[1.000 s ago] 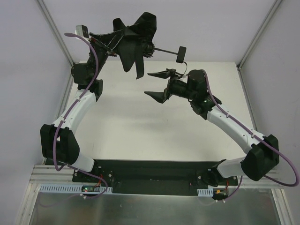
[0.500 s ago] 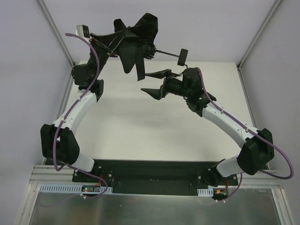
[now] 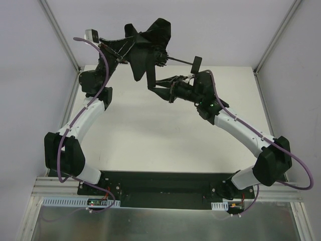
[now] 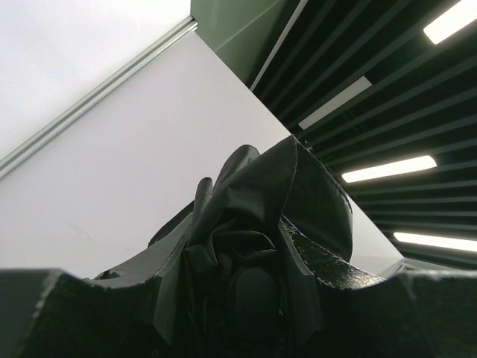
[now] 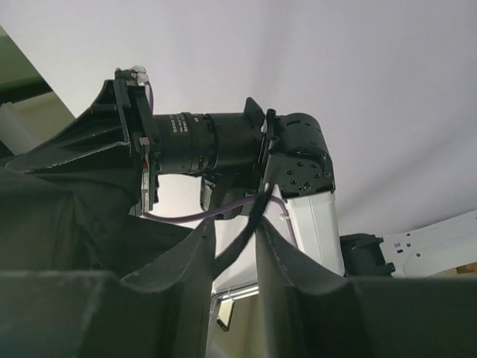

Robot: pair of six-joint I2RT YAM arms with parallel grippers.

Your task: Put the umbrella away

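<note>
The left end effector (image 4: 246, 298) pinched the umbrella (image 3: 148, 42) by its bunched canopy, aloft over the counter (image 3: 150, 140). The right end effector (image 5: 232, 239) sat narrow around a dangling strip below, grip unclear. Light, floppy, slippery cloth; the stiff shaft (image 3: 178, 61) beyond looked the surer hold.

Umbrella (image 3: 145, 55): black, canopy (image 3: 150, 35) crumpled and loose, aloft; shaft (image 3: 178, 61) near horizontal, handle (image 3: 195, 64) pointing right.

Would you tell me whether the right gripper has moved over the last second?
Yes: the right gripper has shifted left, away from the right frame post, toward the umbrella, its jaws narrowing.
</note>
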